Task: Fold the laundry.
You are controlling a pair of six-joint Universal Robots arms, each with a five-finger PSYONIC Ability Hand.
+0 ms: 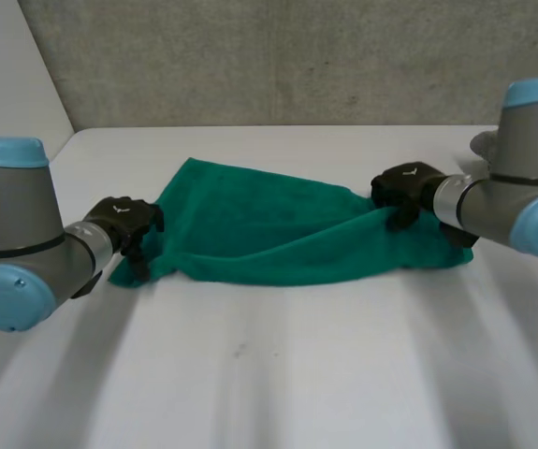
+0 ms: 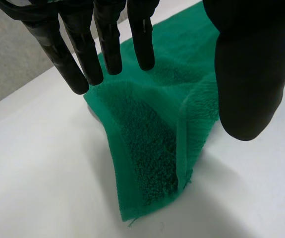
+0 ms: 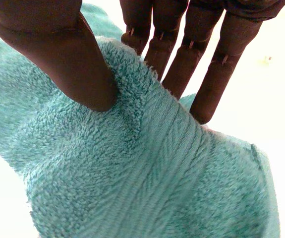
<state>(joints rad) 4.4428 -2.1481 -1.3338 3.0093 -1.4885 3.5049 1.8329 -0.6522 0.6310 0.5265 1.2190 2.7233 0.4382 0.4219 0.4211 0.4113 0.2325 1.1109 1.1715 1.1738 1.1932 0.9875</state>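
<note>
A green towel [image 1: 269, 229] lies crumpled across the white table [image 1: 269, 383], with a fold running along its near side. My left hand [image 1: 123, 224] is at the towel's left corner. In the left wrist view its straight fingers [image 2: 110, 44] and thumb [image 2: 251, 74] stand apart over that corner of the towel [image 2: 152, 144], which is folded over beneath them. My right hand [image 1: 404, 192] is at the towel's right edge. There the thumb [image 3: 58, 54] and fingers [image 3: 177, 59] pinch a raised ridge of the towel [image 3: 132, 173] between them.
A grey wall runs behind the table's far edge. Bare white tabletop stretches in front of the towel and to both sides of it. Both arms reach in from the sides.
</note>
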